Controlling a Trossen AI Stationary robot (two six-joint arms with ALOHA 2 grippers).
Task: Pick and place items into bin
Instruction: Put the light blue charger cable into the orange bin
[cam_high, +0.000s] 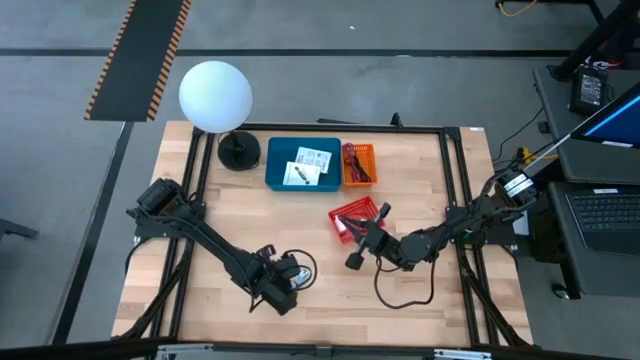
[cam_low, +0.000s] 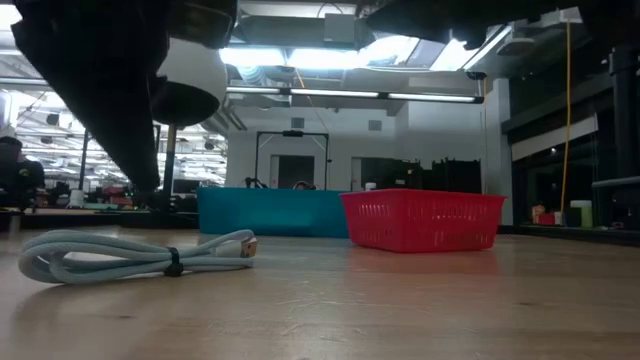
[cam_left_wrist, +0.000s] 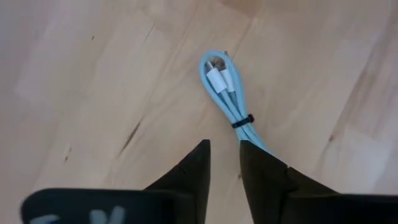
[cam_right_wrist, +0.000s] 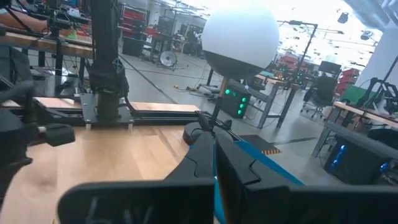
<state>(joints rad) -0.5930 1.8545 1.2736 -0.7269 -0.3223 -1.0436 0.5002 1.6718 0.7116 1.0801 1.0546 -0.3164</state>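
Observation:
A light blue cable (cam_left_wrist: 227, 93), coiled and tied with a black band, lies on the wooden table near its front edge; it also shows in the low view (cam_low: 140, 255) and the high view (cam_high: 302, 266). My left gripper (cam_left_wrist: 224, 155) hovers just above the cable's near end with a narrow gap between its fingers and nothing in it; it also shows in the high view (cam_high: 281, 287). My right gripper (cam_right_wrist: 214, 155) is shut and empty, held above the red basket (cam_high: 355, 220). A black cable (cam_high: 402, 297) hangs in a loop from the right arm.
The blue bin (cam_high: 303, 165) at the table's far middle holds white cards. An orange basket (cam_high: 358, 165) with cables stands to its right. The white globe lamp (cam_high: 215, 95) on its black base (cam_high: 239, 151) stands at the far left. A black frame (cam_high: 450, 200) rims the table.

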